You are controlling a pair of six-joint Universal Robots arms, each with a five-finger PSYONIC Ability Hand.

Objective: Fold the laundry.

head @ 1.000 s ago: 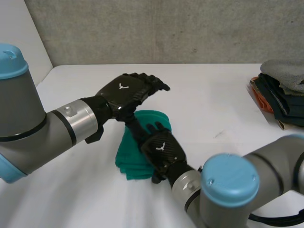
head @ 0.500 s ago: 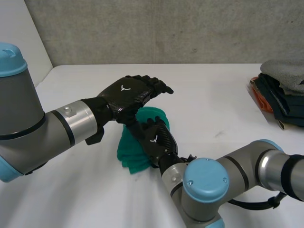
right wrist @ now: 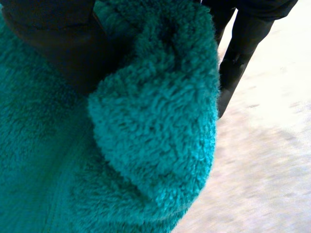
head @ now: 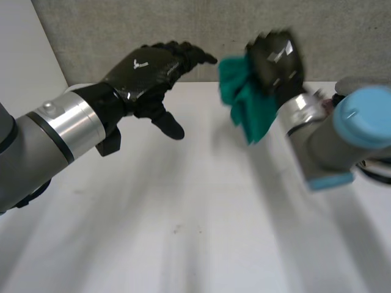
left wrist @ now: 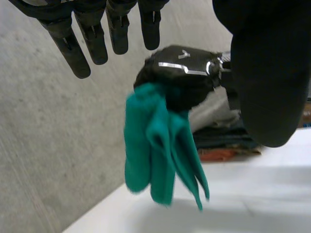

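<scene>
Nearest is the white counter (head: 183, 232). Above it the left hand (head: 143, 70) hangs with fingers straight and apart, holding nothing. Just beyond, the right hand (head: 278, 58) is clamped on a bunched teal fleece cloth (head: 247, 110), held clear of the counter, folds dangling. Farther back sits a stack of folded clothes (left wrist: 221, 136).

Bare table (head: 183, 244) before us from middle to near edge, stacked clothes (left wrist: 218, 136) blocking our far right corner, wall (head: 91, 30) behind far edge
</scene>
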